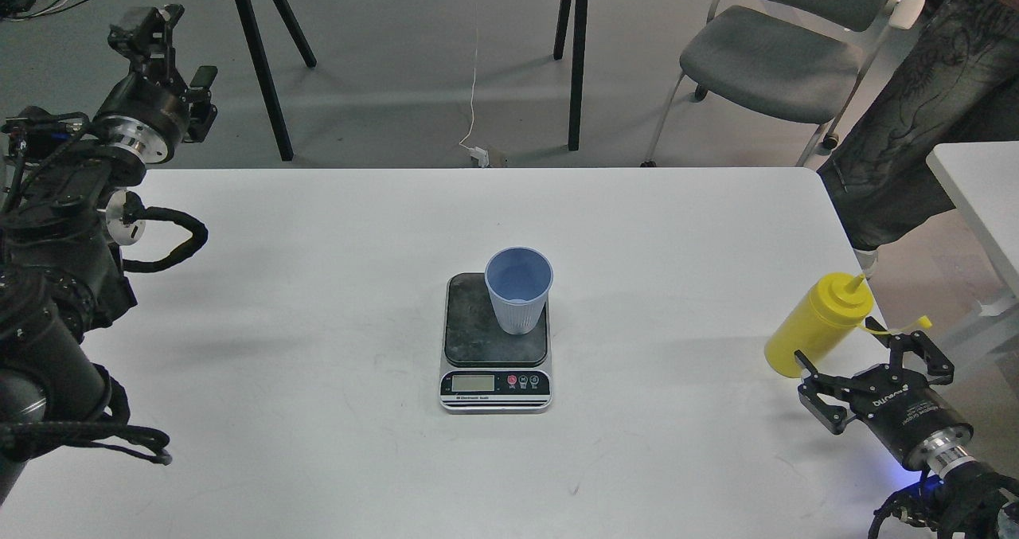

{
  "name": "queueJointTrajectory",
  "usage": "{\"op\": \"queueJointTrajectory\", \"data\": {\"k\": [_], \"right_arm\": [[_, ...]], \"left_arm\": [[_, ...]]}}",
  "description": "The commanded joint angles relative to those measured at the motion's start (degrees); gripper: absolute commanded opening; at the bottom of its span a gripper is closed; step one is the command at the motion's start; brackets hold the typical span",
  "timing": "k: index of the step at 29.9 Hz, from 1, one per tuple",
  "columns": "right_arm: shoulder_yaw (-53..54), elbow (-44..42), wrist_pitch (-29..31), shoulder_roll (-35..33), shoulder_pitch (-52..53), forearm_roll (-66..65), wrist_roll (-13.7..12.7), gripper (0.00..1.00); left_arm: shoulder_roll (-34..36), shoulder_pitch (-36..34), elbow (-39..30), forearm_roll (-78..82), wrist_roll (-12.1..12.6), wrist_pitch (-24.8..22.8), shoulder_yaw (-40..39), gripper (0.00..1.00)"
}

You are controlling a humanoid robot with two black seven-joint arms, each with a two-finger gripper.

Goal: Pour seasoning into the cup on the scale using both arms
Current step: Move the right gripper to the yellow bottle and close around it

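we work in a lab or office workroom: a plain white counter (318,300) on grey carpet (414,85), a grey office chair (776,61), a black trestle-legged bench (271,69), loose cables on the floor (475,85), and a person standing by (923,125).

There is a single view, taken from the robot's own head, looking forward and steeply down onto the flat white rectangular worktop (318,300). The worktop fills most of the frame from the bottom edge up to its far edge, about a third of the way down. Beyond that edge the camera takes in grey floor (414,69), the black legs of another table (259,69) and a grey padded chair (776,61) at upper right. The camera sits near enough that the black left arm (56,284) comes in large along the left edge, and the black right arm (931,443) enters at the lower right corner. The worktop's middle lies roughly at frame centre.
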Motion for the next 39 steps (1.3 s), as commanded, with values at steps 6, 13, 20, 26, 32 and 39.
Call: {"op": "queueJointTrajectory", "data": {"k": [6, 13, 20, 26, 32, 39], "right_arm": [[1.66, -0.04, 0.0, 1.56, 0.66, -1.42, 0.1, 1.0], [1.75, -1.18, 0.0, 2.97, 1.71, -2.48, 1.15, 1.0], [4.12, -2.06, 0.0, 5.69, 2.07, -7.74, 2.73, 1.0], [5.44, -2.59, 0.0, 7.8, 2.07, -11.18, 3.09, 0.95], [6.14, -3.11, 0.0, 7.89, 2.07, -13.02, 3.79, 0.92], [7.82, -3.38, 0.0, 8.07, 1.19, -18.03, 9.14, 0.95]], "left_arm": [[0.17, 0.54, 0.0, -0.09, 0.0, 0.01, 0.07, 0.87], [-0.1, 0.98, 0.0, -0.09, 0.0, 0.01, 0.07, 0.87], [-0.01, 0.98, 0.0, 0.0, 0.0, 0.01, 0.07, 0.87], [-0.1, 0.98, 0.0, 0.09, 0.0, 0.01, 0.07, 0.87], [-0.01, 0.98, 0.0, 0.09, 0.0, 0.01, 0.07, 0.87], [-0.19, 1.07, 0.0, 0.18, 0.0, 0.01, 0.07, 0.87]]}}
